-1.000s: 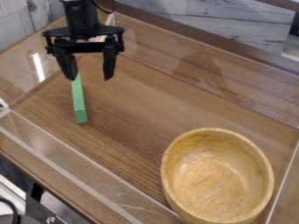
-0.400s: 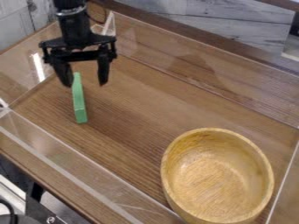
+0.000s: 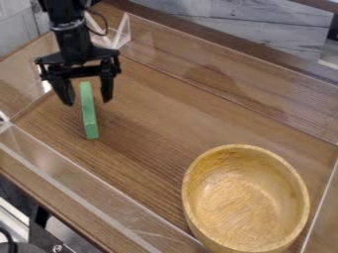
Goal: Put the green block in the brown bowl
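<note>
One slim matte green block (image 3: 89, 115)

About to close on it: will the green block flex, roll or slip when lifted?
The green block looks like a straight, solid bar, so probably stiff. Its flat faces and square edges suggest it won't roll on the table. The open gripper straddles its upper end, not its middle, so it may tilt or swing once lifted.
</note>
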